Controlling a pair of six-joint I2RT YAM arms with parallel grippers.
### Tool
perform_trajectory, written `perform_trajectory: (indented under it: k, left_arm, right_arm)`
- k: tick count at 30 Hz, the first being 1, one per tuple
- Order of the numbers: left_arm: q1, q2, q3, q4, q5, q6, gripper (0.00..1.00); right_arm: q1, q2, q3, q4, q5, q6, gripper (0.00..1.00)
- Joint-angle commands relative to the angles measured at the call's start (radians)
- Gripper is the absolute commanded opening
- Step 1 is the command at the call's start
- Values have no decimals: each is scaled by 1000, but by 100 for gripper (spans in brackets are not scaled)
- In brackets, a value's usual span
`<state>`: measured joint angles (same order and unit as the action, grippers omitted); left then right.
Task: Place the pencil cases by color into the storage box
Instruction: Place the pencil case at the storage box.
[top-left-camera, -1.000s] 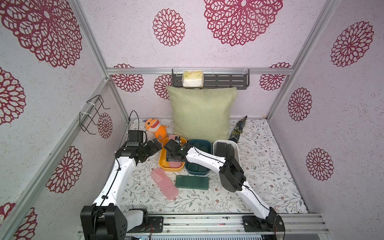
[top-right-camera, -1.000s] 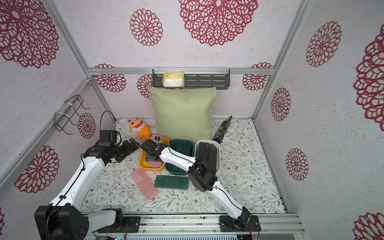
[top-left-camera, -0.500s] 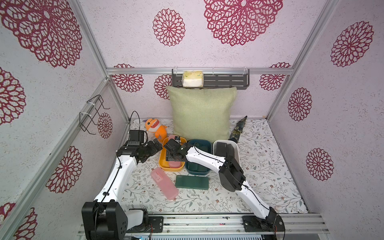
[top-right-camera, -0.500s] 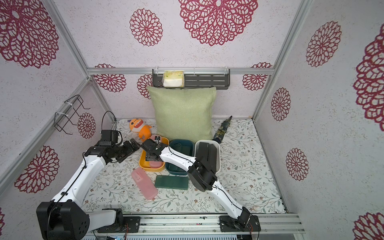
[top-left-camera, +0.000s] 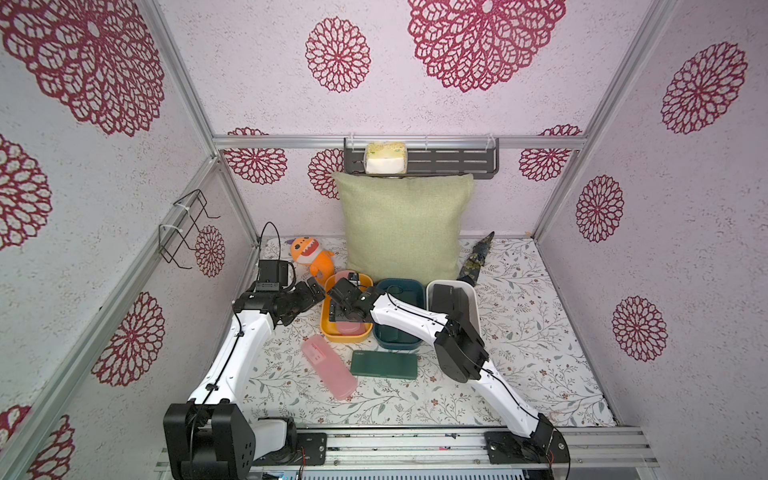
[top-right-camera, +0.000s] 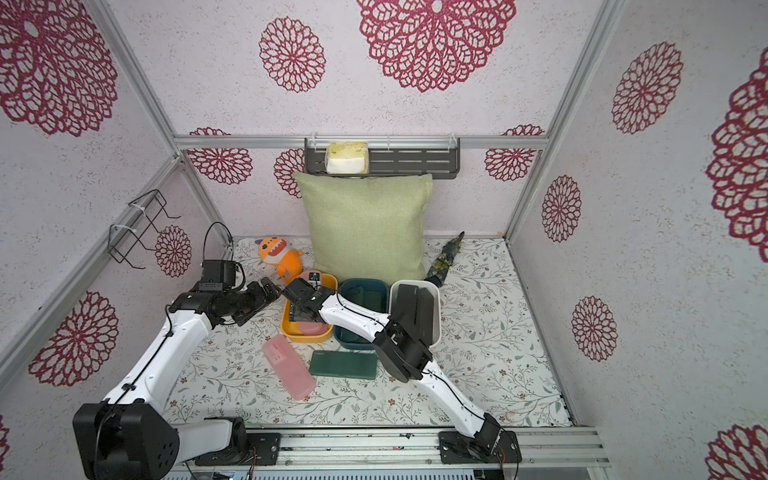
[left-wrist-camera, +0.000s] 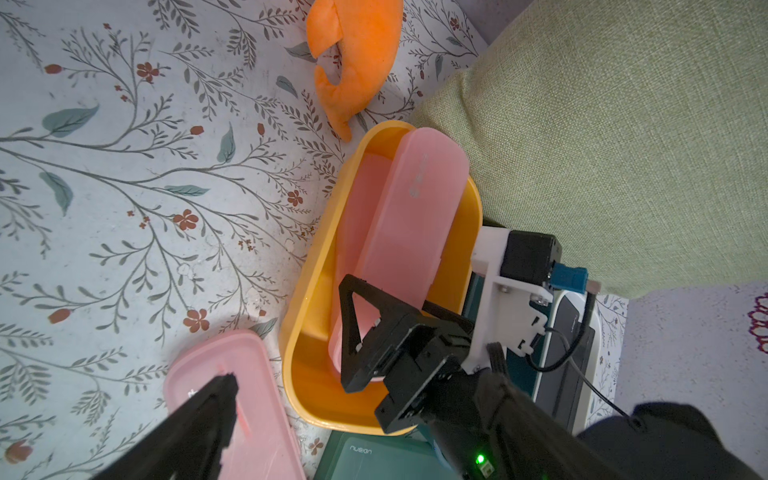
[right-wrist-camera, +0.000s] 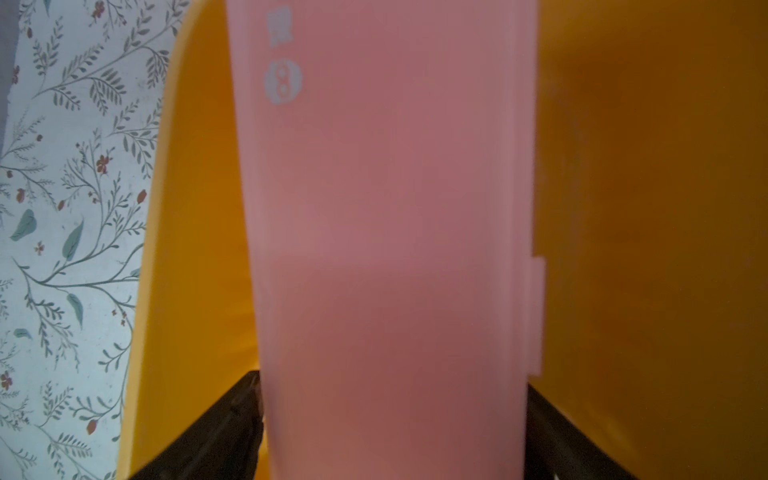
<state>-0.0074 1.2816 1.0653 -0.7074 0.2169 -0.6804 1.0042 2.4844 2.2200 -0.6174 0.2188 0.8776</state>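
Note:
A pink pencil case (right-wrist-camera: 386, 208) rests tilted in the yellow tub (top-left-camera: 345, 337) of the storage box, its far end on the rim (left-wrist-camera: 415, 199). My right gripper (top-left-camera: 340, 313) reaches into that tub and is open, its fingers (right-wrist-camera: 232, 419) flanking the case with only a sliver of gap. My left gripper (top-left-camera: 313, 291) hovers open and empty just left of the tub. Another pink case (top-left-camera: 329, 368) and a dark green case (top-left-camera: 383, 365) lie on the table in front of the tubs. Black cases (top-left-camera: 451, 299) stand in the white tub (top-left-camera: 473, 307).
A teal tub (top-left-camera: 397, 343) sits between the yellow and white ones. Behind them a green pillow (top-left-camera: 403, 232) leans on the back wall, with an orange plush (top-left-camera: 309, 257) on its left and a folded umbrella (top-left-camera: 476, 257) on its right. The enclosure walls stand close on three sides.
The right gripper's jaws have spread slightly around the pink case in the yellow tub. Both arms have stayed nearly where they were.

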Motion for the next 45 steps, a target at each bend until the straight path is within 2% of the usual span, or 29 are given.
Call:
perform_trajectory:
  k: [1,8,26,32,35,40,45]
  left_arm:
    - [7,5,18,18,3,19,97]
    - [8,1,23,5,-5,26,97]
    - [-2,-74,38,-92,-70,-14,97]
    - [-47,-139,-11,-107,-109,-61,97]
    - [-77,-157,-39,-126,-152,-91,97]
    - [-106,-179,-52,-188,-203,-143,97]
    - [-165,-212,-93,-262,-253,-232,97]
  right_arm:
    - [-30,65,-34,-96,-22,-3,91]
    - [-29,45,-25,-74,-26,-5,99]
    - [-2,-109,-40,-14,83,-96,99]
    - [10,-217,-194,123,134,-156,99]
    - [6,-273,-290,234,120,-186,99]
    - [5,-312,-336,290,88,-227,99]
    - [1,-452,-499,444,79,-289,99]
